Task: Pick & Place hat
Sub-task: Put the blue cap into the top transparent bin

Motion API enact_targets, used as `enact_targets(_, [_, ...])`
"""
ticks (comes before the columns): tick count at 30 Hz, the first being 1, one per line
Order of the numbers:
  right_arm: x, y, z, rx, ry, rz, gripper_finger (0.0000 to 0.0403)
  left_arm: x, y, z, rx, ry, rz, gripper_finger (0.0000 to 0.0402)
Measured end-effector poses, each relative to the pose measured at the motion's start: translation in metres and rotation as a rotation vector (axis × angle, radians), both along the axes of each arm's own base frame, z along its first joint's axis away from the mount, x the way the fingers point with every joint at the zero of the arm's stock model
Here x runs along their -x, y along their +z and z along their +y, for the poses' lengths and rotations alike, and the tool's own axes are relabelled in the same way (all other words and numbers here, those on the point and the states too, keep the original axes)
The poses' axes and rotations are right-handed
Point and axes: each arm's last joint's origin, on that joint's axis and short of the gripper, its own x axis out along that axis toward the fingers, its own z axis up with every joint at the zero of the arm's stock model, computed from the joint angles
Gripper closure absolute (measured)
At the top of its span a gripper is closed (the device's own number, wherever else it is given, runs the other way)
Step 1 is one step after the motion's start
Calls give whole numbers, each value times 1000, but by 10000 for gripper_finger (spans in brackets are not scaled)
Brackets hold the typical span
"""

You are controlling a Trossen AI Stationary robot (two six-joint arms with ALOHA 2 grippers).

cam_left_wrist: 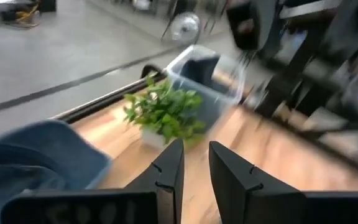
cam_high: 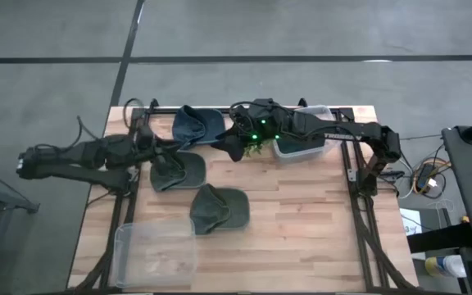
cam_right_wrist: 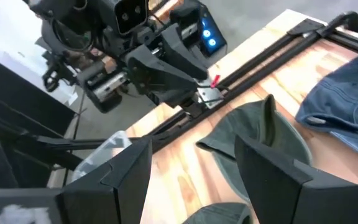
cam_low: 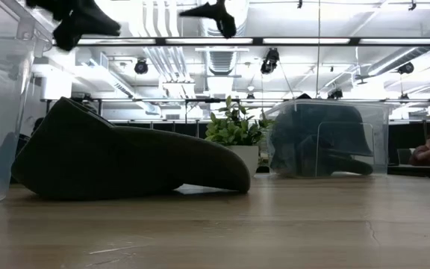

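Three hats lie on the wooden table. A blue denim hat (cam_high: 197,124) lies at the far side, a dark green hat (cam_high: 179,170) just nearer, and another green hat (cam_high: 218,209) near the middle (cam_low: 125,161). My left gripper (cam_high: 165,151) hovers above the table between the blue hat and the first green hat; its fingers (cam_left_wrist: 196,146) stand slightly apart with nothing between them. My right gripper (cam_high: 229,149) hangs in the air right of those hats, half open and empty (cam_right_wrist: 191,149), looking down at the first green hat (cam_right_wrist: 260,140).
A small potted plant (cam_high: 256,149) stands under the right arm. Right of it a clear bin (cam_high: 301,141) holds something dark (cam_low: 327,138). Another clear bin (cam_high: 154,254) sits at the near left. Black rails (cam_high: 359,188) run along the table's sides.
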Motion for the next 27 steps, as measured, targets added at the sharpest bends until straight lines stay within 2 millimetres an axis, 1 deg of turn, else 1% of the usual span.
enact_targets(4, [9, 12, 6, 4, 6, -21, 179, -16, 40, 1, -171, -43, 207, 331])
enact_targets(7, [15, 18, 8, -6, 6, -33, 179, -30, 62, 1, -269, -84, 326, 317])
enact_targets(10, [20, 26, 9, -12, 3, -54, 179, -35, 92, 5, -354, -57, 342, 287])
enact_targets(13, [25, 31, 12, -14, 6, -68, 179, -37, 111, 10, -438, 55, 383, 248])
enact_targets(15, [28, 34, 16, -21, 14, -71, 179, -39, 119, 14, -470, 104, 392, 226])
enact_targets(17, [32, 36, 20, -25, 23, -59, 179, -42, 121, 17, -466, 102, 397, 210])
enact_targets(19, [36, 37, 24, -29, 31, -35, 179, -48, 116, 19, -441, 47, 422, 203])
enact_targets(21, [41, 38, 25, -49, 29, -6, 179, -55, 104, 21, -409, 17, 475, 200])
enact_targets(24, [47, 41, 31, -79, 33, 2, 179, -68, 81, 25, -398, 4, 602, 200])
enact_targets(27, [54, 52, 39, -88, 54, -41, 179, -80, 61, 30, -385, 0, 682, 200])
